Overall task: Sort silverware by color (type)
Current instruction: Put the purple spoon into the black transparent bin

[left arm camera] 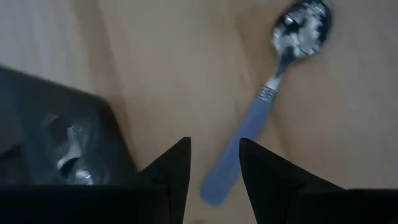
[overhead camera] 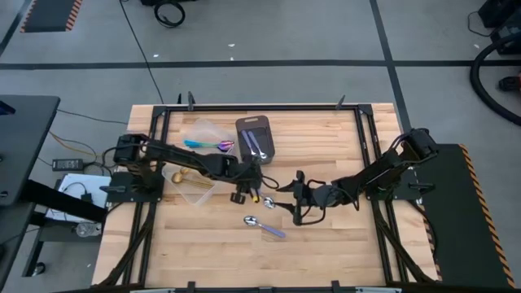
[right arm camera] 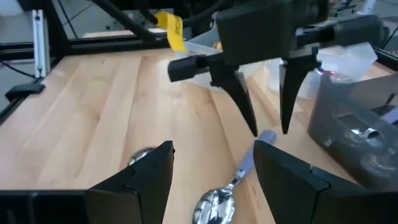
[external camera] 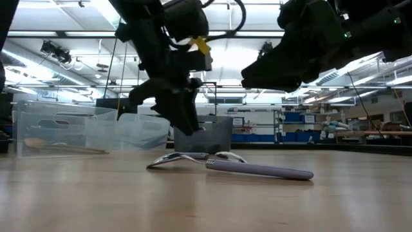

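Left claw (right arm camera: 268, 127), fingers spread and empty, poised over the handle end of a silver spoon with a lavender handle (right arm camera: 233, 183) lying on the counter (overhead camera: 326, 244). Right claw (overhead camera: 295, 210), fingers likewise spread, hovers just beside it. A 2nd such spoon (overhead camera: 264, 227) lies nearer the counter's front edge.

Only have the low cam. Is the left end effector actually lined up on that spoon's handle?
Observer: Yes. The left end effector is open, with its fingers either side of the lavender-handled spoon's handle tip.
Operator: Right one?
Observer: The right end effector is open and empty, near that spoon's bowl end.
Operator: Tray?
Observer: The dark tray holds at least two blue-handled spoons.
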